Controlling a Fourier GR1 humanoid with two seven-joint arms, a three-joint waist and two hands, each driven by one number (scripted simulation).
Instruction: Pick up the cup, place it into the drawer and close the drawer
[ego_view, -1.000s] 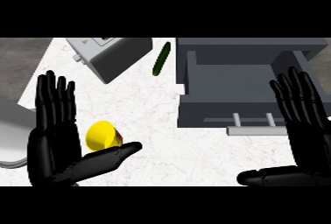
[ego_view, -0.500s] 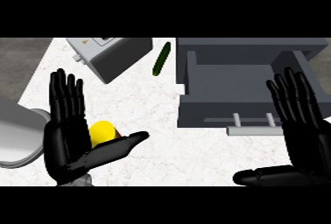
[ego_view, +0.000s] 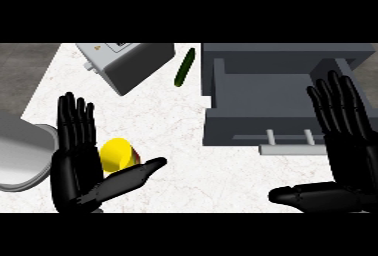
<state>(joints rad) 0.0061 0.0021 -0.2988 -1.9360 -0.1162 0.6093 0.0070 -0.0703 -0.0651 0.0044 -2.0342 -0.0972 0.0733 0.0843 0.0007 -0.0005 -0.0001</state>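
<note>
A yellow cup (ego_view: 116, 154) lies on the white counter at lower left, partly hidden behind my left hand (ego_view: 80, 167). That hand is open, fingers straight and pointing away, thumb stretched to the right under the cup; I cannot tell if it touches the cup. The grey drawer (ego_view: 277, 102) stands pulled open at upper right, its inside empty, its handle (ego_view: 288, 148) facing me. My right hand (ego_view: 345, 145) is open at the right edge, fingers up in front of the drawer's right side, thumb pointing left.
A grey boxy appliance (ego_view: 125, 62) sits at the top left. A green cucumber (ego_view: 184, 73) lies between it and the drawer. A grey rounded object (ego_view: 22, 157) occupies the left edge, beside my left hand.
My left hand has moved right, then slightly back, uncovering some of the cup again. The right hand has barely shifted.
</note>
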